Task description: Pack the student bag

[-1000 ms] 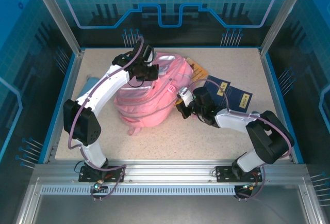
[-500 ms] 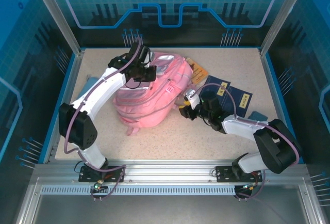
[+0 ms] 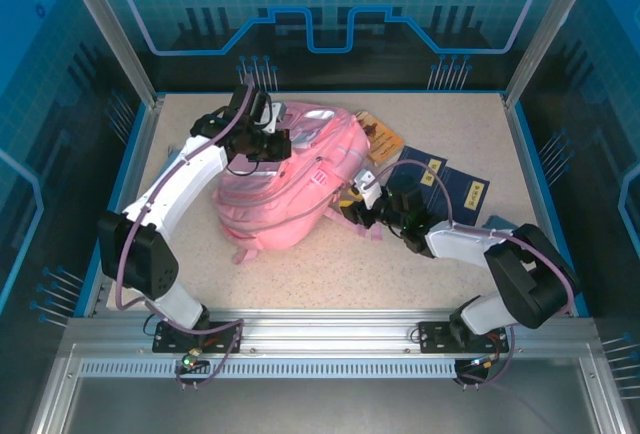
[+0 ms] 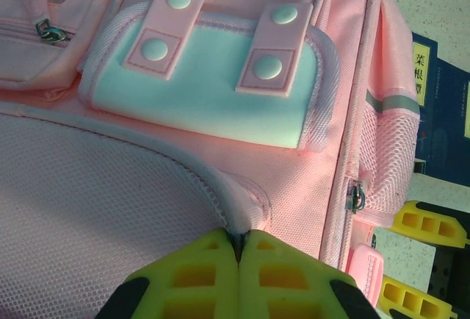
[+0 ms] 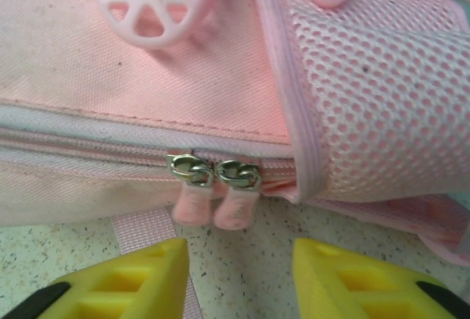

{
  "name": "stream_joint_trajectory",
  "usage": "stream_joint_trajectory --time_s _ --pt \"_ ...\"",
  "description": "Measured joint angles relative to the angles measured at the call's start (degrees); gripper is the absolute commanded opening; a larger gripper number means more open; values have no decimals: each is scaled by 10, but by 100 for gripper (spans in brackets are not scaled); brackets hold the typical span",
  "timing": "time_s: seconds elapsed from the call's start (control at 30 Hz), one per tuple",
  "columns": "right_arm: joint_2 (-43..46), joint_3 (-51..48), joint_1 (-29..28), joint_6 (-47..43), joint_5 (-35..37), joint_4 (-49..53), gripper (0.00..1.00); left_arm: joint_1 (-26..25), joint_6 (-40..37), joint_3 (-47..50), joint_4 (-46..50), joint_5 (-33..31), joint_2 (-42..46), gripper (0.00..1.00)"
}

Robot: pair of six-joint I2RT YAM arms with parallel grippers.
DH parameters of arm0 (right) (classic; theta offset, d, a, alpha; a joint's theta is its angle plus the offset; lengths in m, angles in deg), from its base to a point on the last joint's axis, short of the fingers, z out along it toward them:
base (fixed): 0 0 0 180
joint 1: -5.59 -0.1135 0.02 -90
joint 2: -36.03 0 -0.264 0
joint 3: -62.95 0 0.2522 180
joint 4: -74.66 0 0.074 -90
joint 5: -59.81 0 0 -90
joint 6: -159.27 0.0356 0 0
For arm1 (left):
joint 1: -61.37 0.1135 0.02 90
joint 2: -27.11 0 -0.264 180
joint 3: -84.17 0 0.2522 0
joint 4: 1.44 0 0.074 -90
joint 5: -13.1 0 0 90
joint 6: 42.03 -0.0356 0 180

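Note:
The student bag (image 3: 290,184), a big pink backpack, lies in the middle of the table. My left gripper (image 3: 262,140) sits on its far left part. In the left wrist view that gripper (image 4: 239,239) is shut on a pale padded seam (image 4: 220,201) of the bag, beside a mint patch (image 4: 213,95). My right gripper (image 3: 357,204) is at the bag's right edge. In the right wrist view it (image 5: 239,278) stands open over the tabletop, just short of two pink zipper pulls (image 5: 217,200) hanging from a closed zipper, touching nothing.
Dark blue books (image 3: 447,180) lie right of the bag, with a yellow-orange item (image 3: 385,140) behind them. A light-blue case (image 3: 498,223) peeks out by the right arm. A loose pink strap (image 5: 143,234) lies on the table near the right gripper's left finger.
The right gripper has opened and drawn slightly back from the bag's edge. The left gripper, still shut on the bag, has pulled toward the far left, shifting and turning the bag.

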Motion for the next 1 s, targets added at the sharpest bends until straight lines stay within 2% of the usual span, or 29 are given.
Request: stream_joint_trajectory --time_s 0.43,0.73,0.87,1.0 --pt "-34 0 -19 -13 2 -66 35 8 0 9 -7 23 7 0" --pt "-55 0 -24 -16 11 -90 44 9 0 10 -8 28 7 0" --pt "-55 0 -26 -18 17 -98 35 10 0 10 -10 30 7 0" --pt "-55 0 -27 -20 24 -99 23 12 0 10 -12 33 7 0"
